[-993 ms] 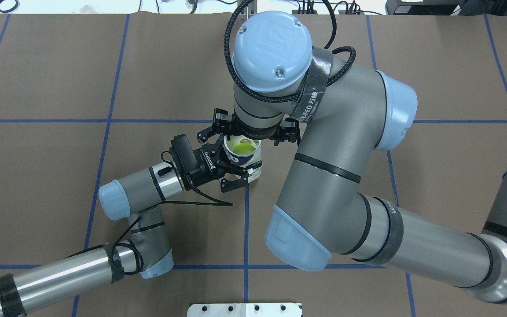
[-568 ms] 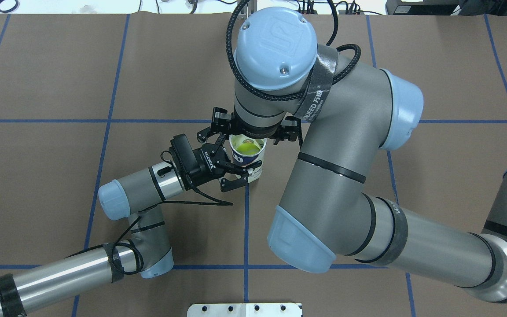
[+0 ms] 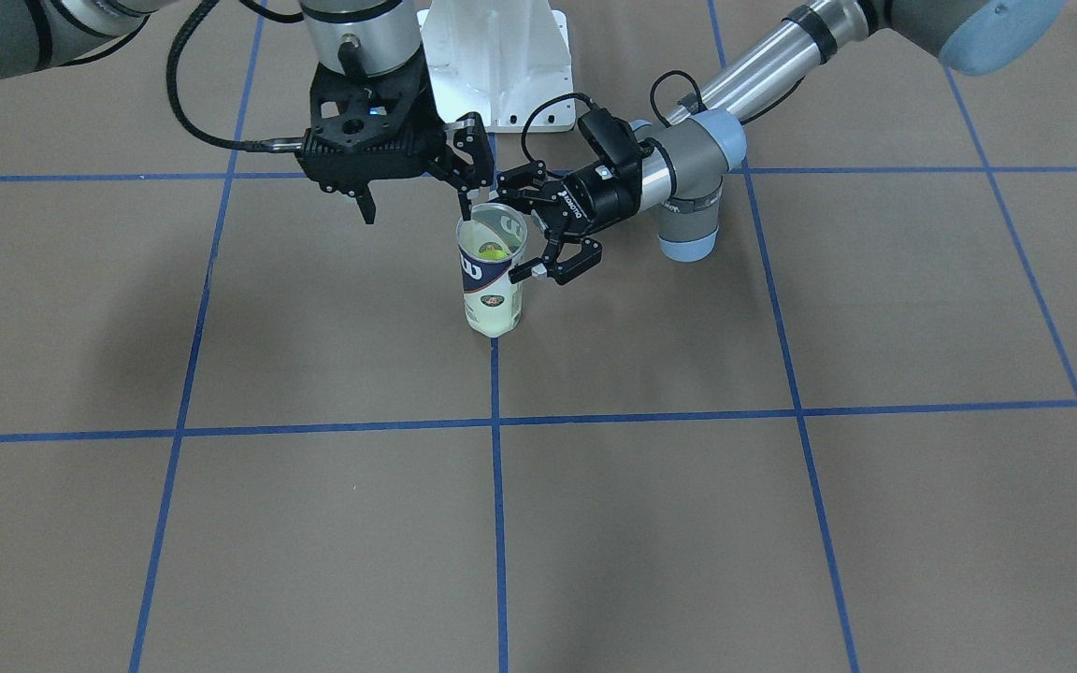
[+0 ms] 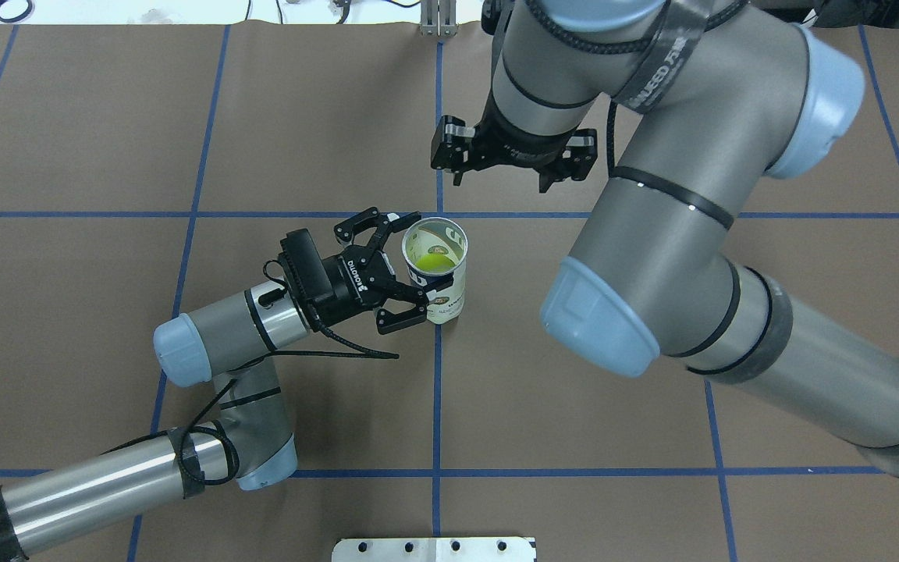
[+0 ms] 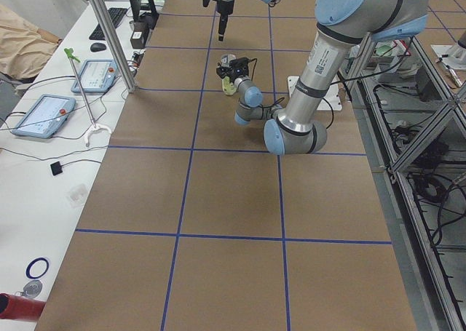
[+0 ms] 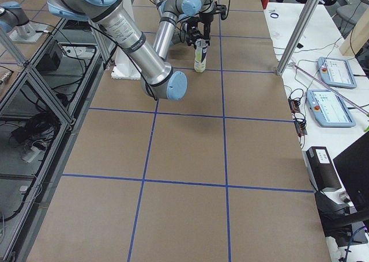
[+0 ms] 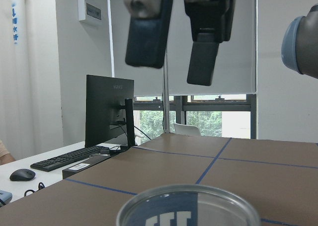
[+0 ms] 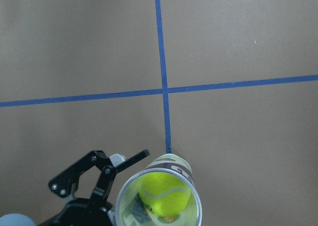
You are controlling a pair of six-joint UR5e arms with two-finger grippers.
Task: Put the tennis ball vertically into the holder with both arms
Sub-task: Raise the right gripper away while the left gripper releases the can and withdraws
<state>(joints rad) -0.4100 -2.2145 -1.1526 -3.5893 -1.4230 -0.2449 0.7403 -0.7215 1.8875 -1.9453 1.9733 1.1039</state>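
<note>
Holder (image 4: 447, 300) flanked by two arms: the right arm (image 4: 652, 257) stands high, its gripper (image 4: 500, 181) wide and empty, offset past the holder's mouth on the far side. The left gripper (image 4: 401, 269), the nearer, lies level with jaws wide, the holder directly ahead at their tips; contact cannot be confirmed. The holder stands upright on the table (image 4: 301, 117), axis vertical. The ball (image 4: 434, 263) sits inside, below the rim.

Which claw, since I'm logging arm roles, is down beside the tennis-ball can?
The left claw, open beside the tennis-ball can; the right claw hangs open, raised and apart.
</note>
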